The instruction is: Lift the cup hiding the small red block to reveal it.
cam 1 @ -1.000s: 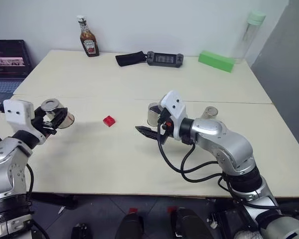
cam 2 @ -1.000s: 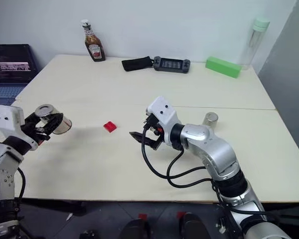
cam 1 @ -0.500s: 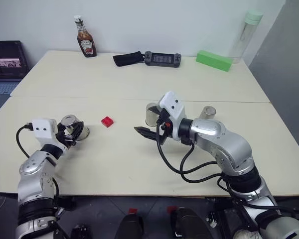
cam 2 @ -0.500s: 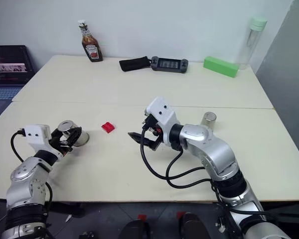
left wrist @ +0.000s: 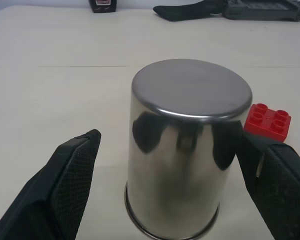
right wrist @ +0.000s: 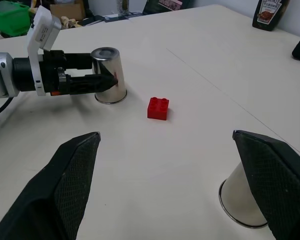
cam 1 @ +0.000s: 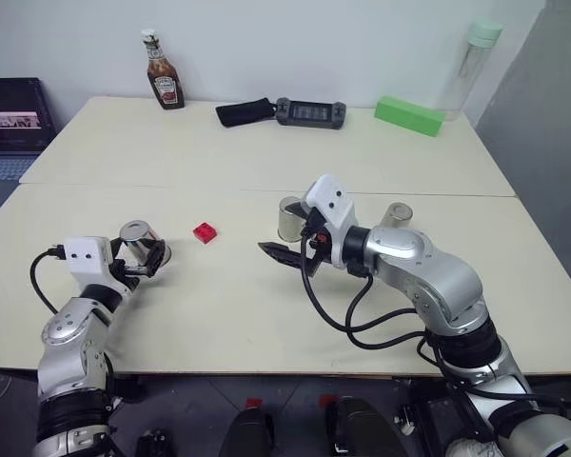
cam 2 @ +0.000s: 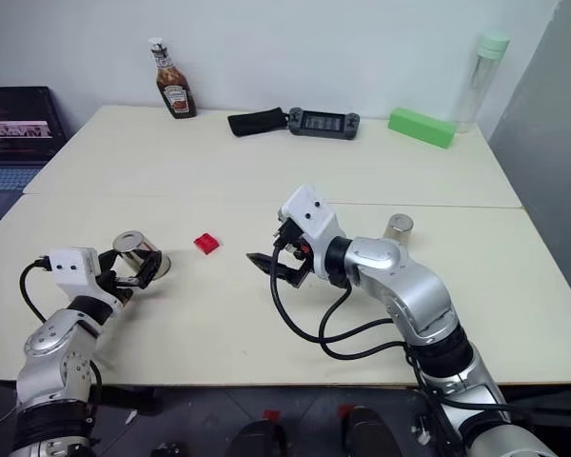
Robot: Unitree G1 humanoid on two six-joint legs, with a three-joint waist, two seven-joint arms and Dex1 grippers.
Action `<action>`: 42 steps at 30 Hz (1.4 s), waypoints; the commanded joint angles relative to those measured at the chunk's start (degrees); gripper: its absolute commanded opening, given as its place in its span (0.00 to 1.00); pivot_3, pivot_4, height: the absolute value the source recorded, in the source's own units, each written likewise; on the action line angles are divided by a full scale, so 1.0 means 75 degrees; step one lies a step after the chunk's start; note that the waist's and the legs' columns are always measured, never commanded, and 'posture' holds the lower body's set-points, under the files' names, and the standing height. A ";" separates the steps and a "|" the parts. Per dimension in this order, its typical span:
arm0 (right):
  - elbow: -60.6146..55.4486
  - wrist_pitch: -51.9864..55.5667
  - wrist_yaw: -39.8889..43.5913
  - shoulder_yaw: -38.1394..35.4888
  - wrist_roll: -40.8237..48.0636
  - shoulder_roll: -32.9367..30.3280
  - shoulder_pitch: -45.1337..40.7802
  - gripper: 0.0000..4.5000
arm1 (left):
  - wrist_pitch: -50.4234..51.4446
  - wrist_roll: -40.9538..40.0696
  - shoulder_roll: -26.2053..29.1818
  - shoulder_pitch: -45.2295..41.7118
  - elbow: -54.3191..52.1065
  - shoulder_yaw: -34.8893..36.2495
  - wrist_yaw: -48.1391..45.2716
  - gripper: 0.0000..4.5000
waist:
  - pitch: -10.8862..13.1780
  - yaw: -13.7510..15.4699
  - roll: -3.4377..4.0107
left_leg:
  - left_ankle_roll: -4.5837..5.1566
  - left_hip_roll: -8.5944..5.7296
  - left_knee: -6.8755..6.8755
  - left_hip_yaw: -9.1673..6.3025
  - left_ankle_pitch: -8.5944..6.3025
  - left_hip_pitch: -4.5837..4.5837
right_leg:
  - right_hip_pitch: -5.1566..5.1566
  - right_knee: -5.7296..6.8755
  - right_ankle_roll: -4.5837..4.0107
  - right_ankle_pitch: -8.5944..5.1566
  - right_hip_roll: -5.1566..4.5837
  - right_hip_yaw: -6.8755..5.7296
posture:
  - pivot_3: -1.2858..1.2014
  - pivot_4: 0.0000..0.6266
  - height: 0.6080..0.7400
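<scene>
Silver cup, half hidden behind right gripper

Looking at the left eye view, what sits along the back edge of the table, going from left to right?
Ketchup bottle → black pouch → game controller → green block → tall clear bottle with a green cap.

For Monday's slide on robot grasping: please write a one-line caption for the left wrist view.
Upturned shiny silver metal cup standing between the open left gripper, small red studded block uncovered beside it.
</scene>
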 commanded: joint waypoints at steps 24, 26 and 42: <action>-0.0426 -0.0266 0.0919 -0.1152 0.0616 -0.0874 0.0193 1.00 | 0.3762 -0.2402 0.3032 0.0703 -0.3379 0.0841 -0.2201 1.00 | 0.0011 0.0030 0.0010 | -0.0001 -0.0003 -0.0010 0.0002 0.0000 0.0001 | -0.0006 -0.0003 -0.0011 -0.0013 0.0007 -0.0001 | 0.52 0.24 1.00; -0.0439 -0.0283 0.1169 -0.1467 0.0843 -0.1160 0.0290 1.00 | 0.3853 -0.2418 0.3223 0.0743 -0.3340 0.0896 -0.2391 1.00 | 0.0015 0.0029 0.0017 | -0.0001 -0.0007 -0.0010 0.0002 0.0000 0.0000 | -0.0005 -0.0007 -0.0008 -0.0015 0.0007 0.0001 | 0.52 0.24 1.00; -0.0301 -0.0793 0.3354 -0.5093 0.2349 -0.4442 0.2973 1.00 | 0.3804 -0.2349 0.3249 0.1212 -0.3169 0.1059 -0.3026 1.00 | 0.0023 0.0059 0.0022 | 0.0002 -0.0003 -0.0013 0.0009 -0.0001 0.0008 | 0.0004 -0.0011 0.0020 -0.0044 0.0013 0.0011 | 0.52 0.24 1.00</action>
